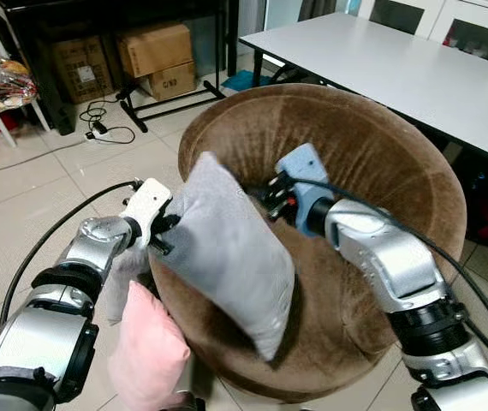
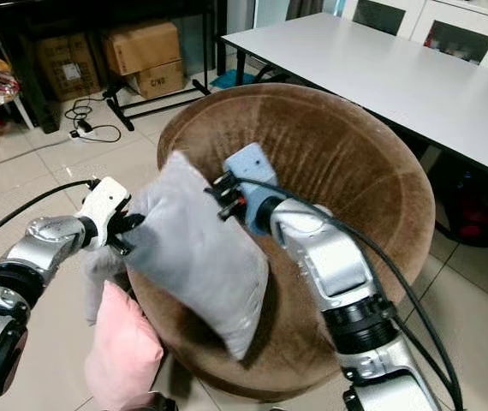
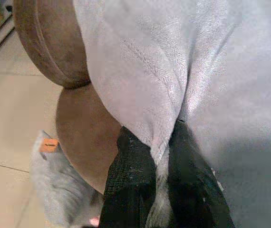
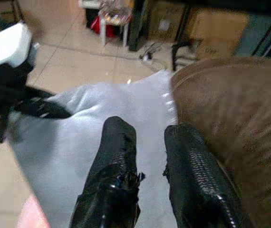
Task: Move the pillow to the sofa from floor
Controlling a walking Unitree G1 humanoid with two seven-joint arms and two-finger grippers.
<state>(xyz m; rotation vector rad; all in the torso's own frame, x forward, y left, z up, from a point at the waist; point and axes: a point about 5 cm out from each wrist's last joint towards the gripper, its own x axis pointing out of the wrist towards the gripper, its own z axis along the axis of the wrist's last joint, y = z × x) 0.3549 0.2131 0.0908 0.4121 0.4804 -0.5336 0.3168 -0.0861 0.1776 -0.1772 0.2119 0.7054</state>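
pink pillow seen nearest, on tiled floor. grey pillow held over brown round sofa rim, long axis tilted, lower corner toward camera. left pincer pinched on its edge; right pincer slightly spread against it. white bench behind.

I see a long white table standing to the right, behind the round brown seat. On the tiled floor at the far left sit two cardboard boxes, one stacked on the other, beside a black stand. A black cable coils nearby. A pink cushion lies near the bottom edge.
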